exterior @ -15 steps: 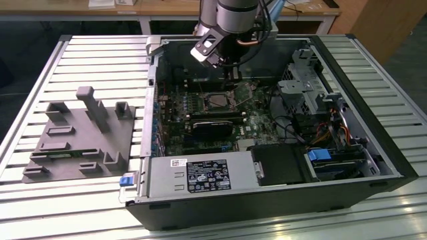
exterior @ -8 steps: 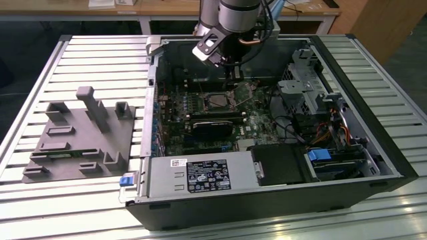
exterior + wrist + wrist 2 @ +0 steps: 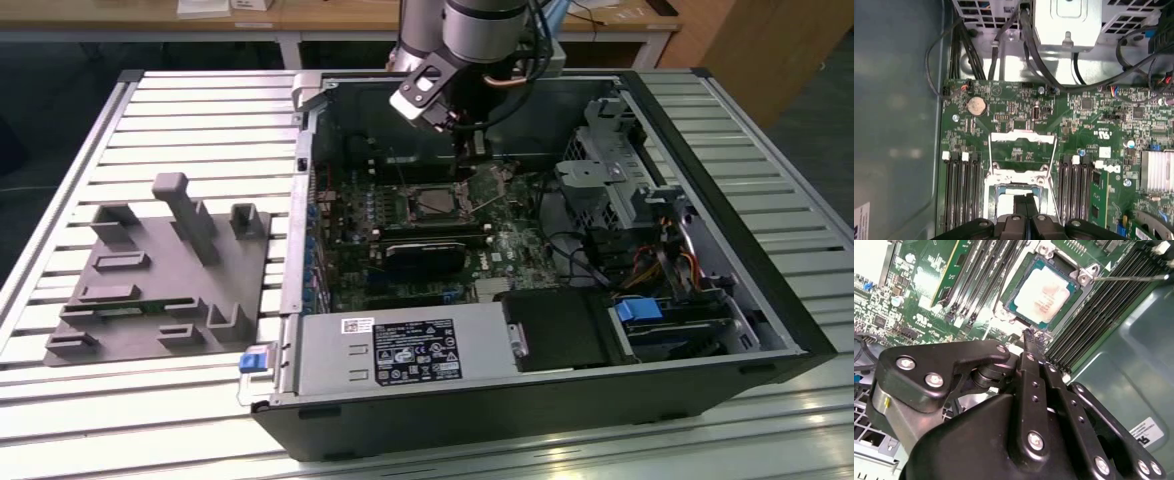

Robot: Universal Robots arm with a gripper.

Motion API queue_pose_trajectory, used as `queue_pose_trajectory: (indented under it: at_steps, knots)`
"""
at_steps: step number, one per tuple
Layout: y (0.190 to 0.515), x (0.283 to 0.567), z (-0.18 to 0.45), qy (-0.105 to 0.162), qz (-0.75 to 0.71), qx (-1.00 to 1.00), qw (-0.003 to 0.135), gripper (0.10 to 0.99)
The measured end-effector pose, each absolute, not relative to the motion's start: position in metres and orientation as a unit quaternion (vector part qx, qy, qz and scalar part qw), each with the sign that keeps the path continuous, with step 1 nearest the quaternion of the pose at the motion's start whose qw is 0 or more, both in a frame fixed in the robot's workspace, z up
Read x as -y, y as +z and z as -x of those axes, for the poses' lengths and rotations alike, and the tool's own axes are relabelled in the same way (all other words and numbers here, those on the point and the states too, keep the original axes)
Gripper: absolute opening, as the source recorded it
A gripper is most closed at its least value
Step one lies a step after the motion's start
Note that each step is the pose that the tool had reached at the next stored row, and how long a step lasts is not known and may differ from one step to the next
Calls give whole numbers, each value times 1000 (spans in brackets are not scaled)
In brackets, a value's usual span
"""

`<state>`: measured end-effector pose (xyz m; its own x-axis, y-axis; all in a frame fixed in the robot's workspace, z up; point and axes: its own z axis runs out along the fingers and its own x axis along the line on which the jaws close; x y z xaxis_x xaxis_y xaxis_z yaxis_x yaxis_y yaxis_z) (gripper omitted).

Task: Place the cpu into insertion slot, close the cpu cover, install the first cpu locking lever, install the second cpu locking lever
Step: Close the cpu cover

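The cpu [image 3: 1046, 290] lies flat in the insertion slot [image 3: 1015, 310], its pale silver top facing up and its green edge showing. In the first wrist view the cpu cover [image 3: 1023, 136] is swung open beyond the insertion slot [image 3: 1004, 192], with the board visible through its window. A thin wire locking lever [image 3: 1126, 276] sticks out sideways from the socket corner. My gripper [image 3: 1029, 337] hangs just above the socket's near edge with its black fingers pressed together and nothing between them. It also shows in the first wrist view [image 3: 1026, 202] and reaches down into the case in the exterior view [image 3: 466, 155].
The open computer case [image 3: 787, 330] lies on a slatted table. Memory slots [image 3: 961, 190] flank the socket. A drive cage [image 3: 614, 170], loose cables [image 3: 587, 260] and the power supply [image 3: 387, 350] crowd the case. A grey fixture block [image 3: 160, 270] sits at the exterior view's left.
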<state>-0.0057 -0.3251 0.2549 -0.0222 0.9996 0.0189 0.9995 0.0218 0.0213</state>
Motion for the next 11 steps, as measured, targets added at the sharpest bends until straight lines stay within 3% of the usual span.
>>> queue_pose_trajectory:
  at_steps: [11]
  knots:
    - [255, 325, -1, 14, -699, -715, 1, 106]
